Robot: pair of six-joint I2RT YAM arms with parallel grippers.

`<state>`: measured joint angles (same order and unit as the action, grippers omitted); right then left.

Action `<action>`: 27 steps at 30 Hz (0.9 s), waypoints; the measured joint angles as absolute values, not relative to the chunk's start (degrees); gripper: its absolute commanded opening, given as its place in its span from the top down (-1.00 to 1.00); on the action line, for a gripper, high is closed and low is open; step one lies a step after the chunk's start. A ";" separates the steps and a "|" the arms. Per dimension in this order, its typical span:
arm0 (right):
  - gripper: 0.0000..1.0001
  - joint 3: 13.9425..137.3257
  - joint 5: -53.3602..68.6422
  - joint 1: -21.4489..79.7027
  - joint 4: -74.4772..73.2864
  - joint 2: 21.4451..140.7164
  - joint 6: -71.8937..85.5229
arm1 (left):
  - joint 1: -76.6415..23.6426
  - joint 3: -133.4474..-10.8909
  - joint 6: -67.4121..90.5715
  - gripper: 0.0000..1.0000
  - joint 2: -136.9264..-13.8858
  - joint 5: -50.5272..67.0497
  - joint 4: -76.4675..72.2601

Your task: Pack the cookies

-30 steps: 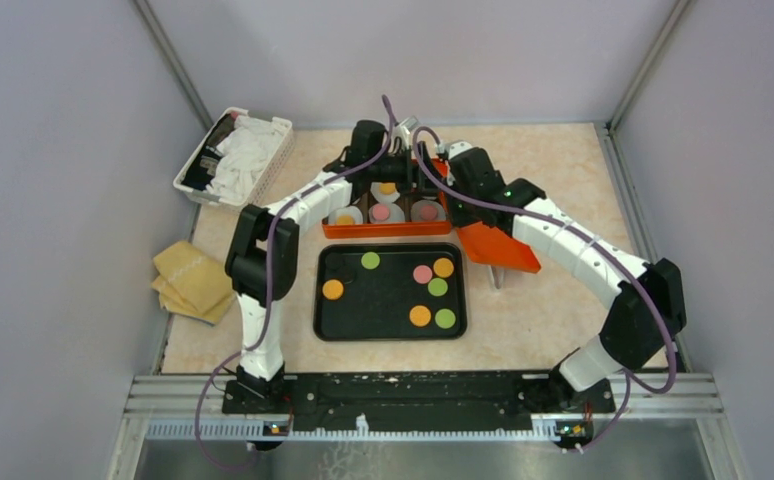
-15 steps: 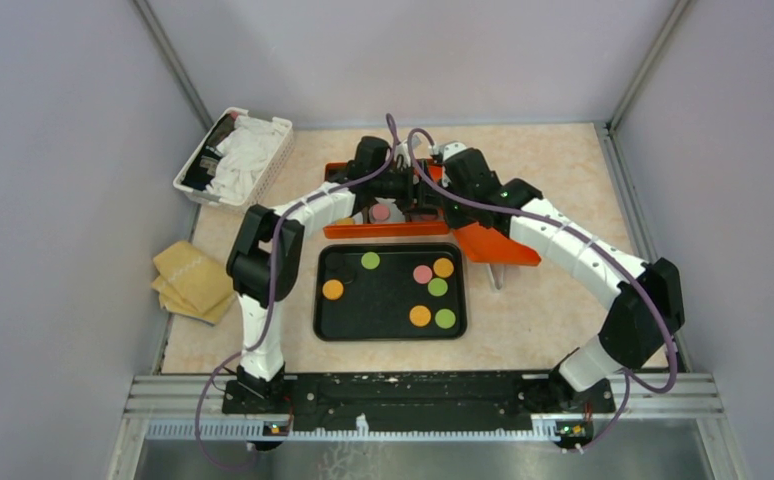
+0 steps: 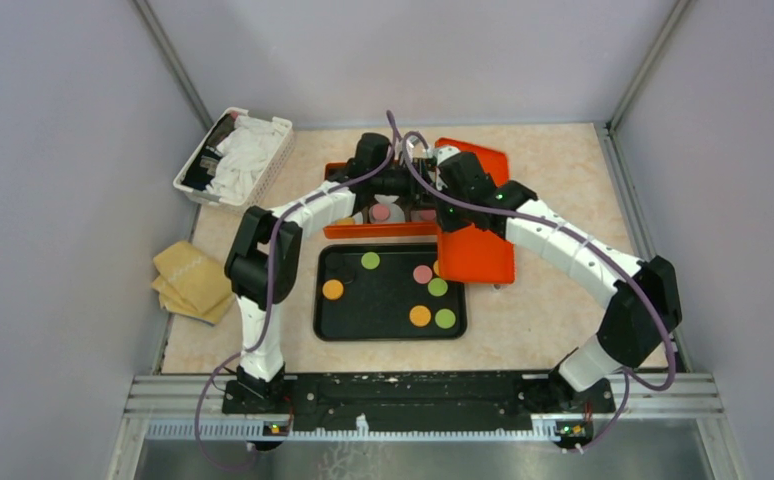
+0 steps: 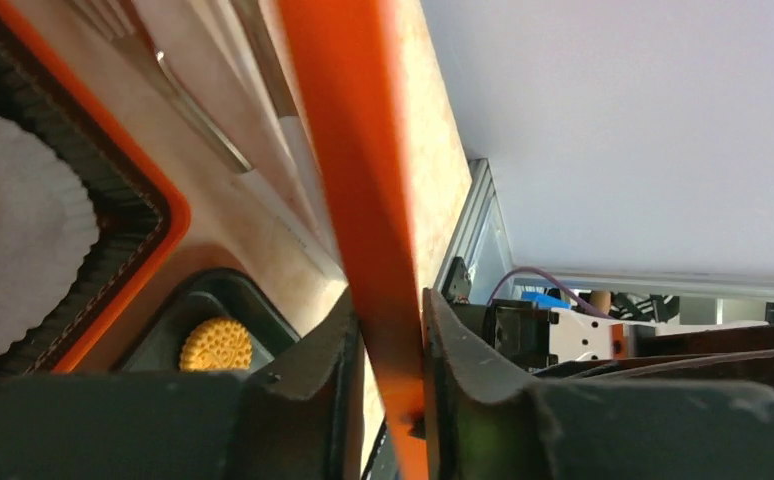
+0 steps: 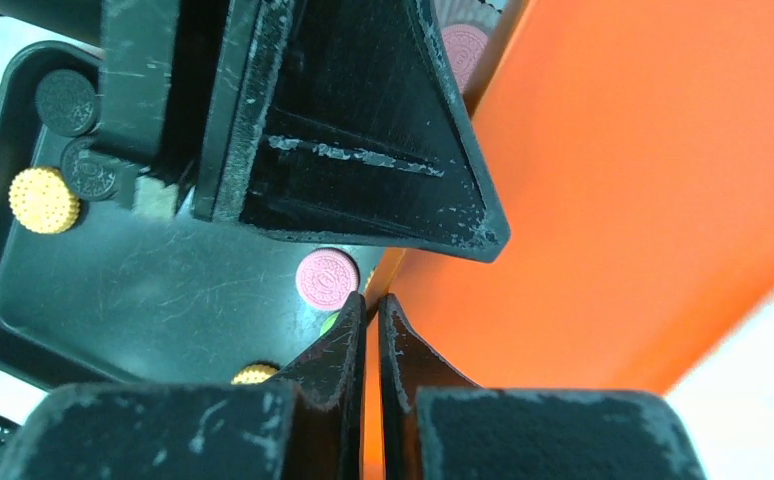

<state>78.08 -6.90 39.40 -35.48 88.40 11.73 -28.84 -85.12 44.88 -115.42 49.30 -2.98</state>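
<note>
Lilac walls (image 3: 63,200) close in a beige table (image 3: 563,170), with a white basket (image 3: 283,126) of rags at the upper left and yellow cloths (image 3: 193,275) at the left edge. At the centre of the top view lies a black tray (image 3: 391,338) with loose cookies (image 3: 420,315) on it: orange, green, pink, and black ones that barely show against it. Just above the tray sits an orange box (image 3: 383,231). A pink cookie (image 3: 380,212) shows inside it, and the arms hide most of the rest.

Both arms meet over the box and share an orange lid (image 3: 478,255). It stretches down the frame to the right of the box, and its lower end covers the tray's upper right corner.

In the left wrist view, the left gripper (image 4: 391,320) pinches the lid's thin edge. Both fingers (image 4: 323,350) press against the orange, so the jaws stand only that far apart. To their left a white liner (image 4: 23,260) holds a pink cookie at the frame's edge, and an orange cookie (image 4: 215,345) lies on the tray below.

In the right wrist view, the right gripper (image 5: 371,310) has its jaws almost together, with a sliver of the lid's edge clamped between them. Past the fingers, at the left, pink, orange and black cookies lie on the tray.
</note>
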 measured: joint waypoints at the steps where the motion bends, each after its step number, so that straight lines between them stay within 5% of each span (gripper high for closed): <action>1: 1.00 78.02 -6.66 39.51 -35.55 88.60 11.77 | -28.91 -85.41 45.25 0.82 -115.42 49.69 -3.27; 3: 1.00 78.00 -6.74 39.57 -35.44 89.03 11.75 | -29.06 -85.60 45.06 1.00 -115.35 50.13 -4.34; 13: 1.00 78.00 -10.83 41.50 -35.75 89.36 10.59 | -29.08 -85.34 44.88 1.00 -114.98 48.12 -2.04; 24: -0.14 79.57 -22.50 46.87 -33.34 83.15 6.00 | -22.98 -90.19 40.80 1.00 -114.91 42.50 11.79; 27: -0.23 78.81 -24.49 47.40 -31.42 79.64 4.75 | -19.66 -92.58 40.91 1.00 -114.91 42.35 13.61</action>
